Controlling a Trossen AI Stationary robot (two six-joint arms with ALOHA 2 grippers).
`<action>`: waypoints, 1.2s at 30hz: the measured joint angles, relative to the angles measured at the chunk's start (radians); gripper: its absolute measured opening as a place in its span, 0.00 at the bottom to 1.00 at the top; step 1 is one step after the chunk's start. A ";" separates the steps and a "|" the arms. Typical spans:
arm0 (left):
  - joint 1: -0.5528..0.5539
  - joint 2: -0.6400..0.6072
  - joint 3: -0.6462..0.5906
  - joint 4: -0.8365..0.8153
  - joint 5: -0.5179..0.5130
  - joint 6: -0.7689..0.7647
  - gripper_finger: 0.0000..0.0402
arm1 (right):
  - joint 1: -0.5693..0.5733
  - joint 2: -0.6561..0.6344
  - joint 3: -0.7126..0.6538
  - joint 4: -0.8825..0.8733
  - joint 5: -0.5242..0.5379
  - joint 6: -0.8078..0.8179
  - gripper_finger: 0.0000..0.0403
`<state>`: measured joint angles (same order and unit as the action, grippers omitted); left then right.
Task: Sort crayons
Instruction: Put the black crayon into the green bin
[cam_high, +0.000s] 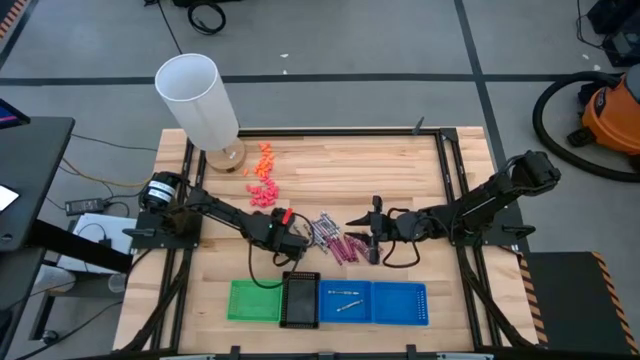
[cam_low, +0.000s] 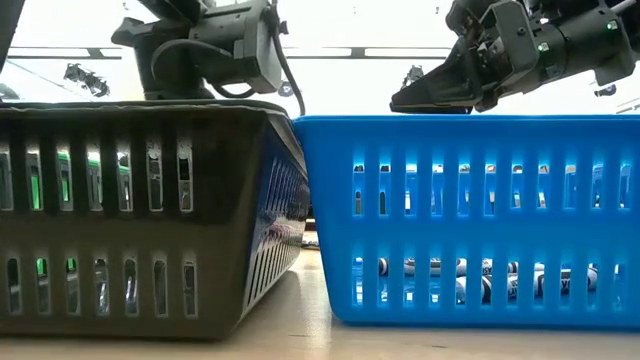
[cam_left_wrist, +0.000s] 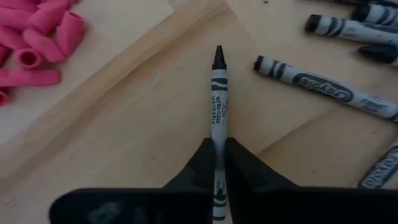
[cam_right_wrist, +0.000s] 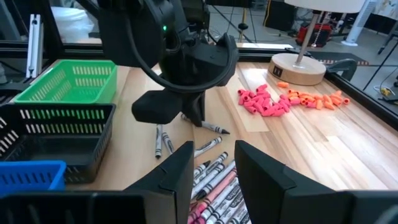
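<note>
Several grey and magenta crayons (cam_high: 335, 240) lie in a loose heap on the wooden table, between my two grippers. My left gripper (cam_left_wrist: 217, 144) stands at the heap's left side, pointing steeply down, shut on one grey crayon (cam_left_wrist: 217, 93). The right wrist view shows that gripper (cam_right_wrist: 194, 117) with the crayon (cam_right_wrist: 214, 129) sticking out low over the wood. My right gripper (cam_right_wrist: 214, 168) hovers open above the heap's right side with nothing between its fingers. My left gripper pinches the grey crayon's paper-wrapped shaft (cam_left_wrist: 217, 134) between its two fingers, behind the crayon's middle. The fingers come steeply from above. The crayon's dark tip (cam_left_wrist: 218, 57) points away from the wrist, low over the wood; whether it rests there I cannot tell.
A green tray (cam_high: 255, 300), a black tray (cam_high: 300, 300) and two blue trays (cam_high: 373, 303) stand in a row along the near edge. Pink lumps (cam_right_wrist: 264, 102) and orange lumps (cam_right_wrist: 314, 98) lie near a white lamp (cam_high: 200, 100) at the far left.
</note>
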<state>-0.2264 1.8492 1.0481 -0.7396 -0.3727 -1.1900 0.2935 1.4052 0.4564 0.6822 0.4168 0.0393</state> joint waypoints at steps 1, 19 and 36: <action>0.000 -0.001 0.000 -0.004 -0.003 0.001 0.03 | 0.000 0.000 0.000 0.003 0.000 -0.004 0.31; -0.194 -0.372 -0.002 -0.093 0.033 0.165 0.05 | 0.001 0.000 0.000 -0.010 0.010 -0.006 0.31; -0.523 -0.381 0.000 0.016 0.161 0.170 0.05 | 0.000 0.000 0.000 -0.002 0.012 -0.006 0.32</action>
<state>-0.7495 1.4685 1.0477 -0.7238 -0.2113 -1.0202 0.2932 1.4055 0.4561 0.6800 0.4286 0.0338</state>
